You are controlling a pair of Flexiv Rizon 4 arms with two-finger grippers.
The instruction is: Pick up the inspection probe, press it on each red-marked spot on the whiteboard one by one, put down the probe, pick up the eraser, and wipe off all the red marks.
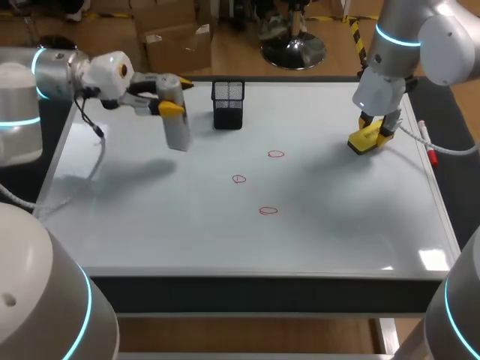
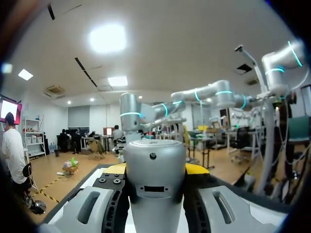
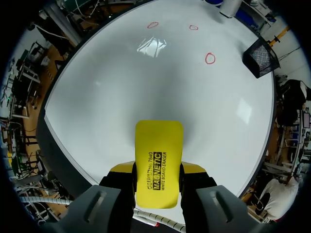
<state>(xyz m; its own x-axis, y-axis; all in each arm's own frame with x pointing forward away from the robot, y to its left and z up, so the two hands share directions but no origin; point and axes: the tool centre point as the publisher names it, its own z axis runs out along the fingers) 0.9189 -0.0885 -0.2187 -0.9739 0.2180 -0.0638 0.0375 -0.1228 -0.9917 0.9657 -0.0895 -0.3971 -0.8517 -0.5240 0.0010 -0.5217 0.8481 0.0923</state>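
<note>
Eraser (image 1: 365, 141) near whiteboard (image 1: 337, 217) right edge; red marks (image 1: 238, 178) central.

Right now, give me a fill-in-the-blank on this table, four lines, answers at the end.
1. The whiteboard carries ___ red marks.
2. The grey probe is gripped by the claw on my ___ arm.
3. The right claw is shut on a ___ eraser.
4. The mesh cup at the far side of the whiteboard is coloured ___.
Missing words: three; left; yellow; black.
</note>
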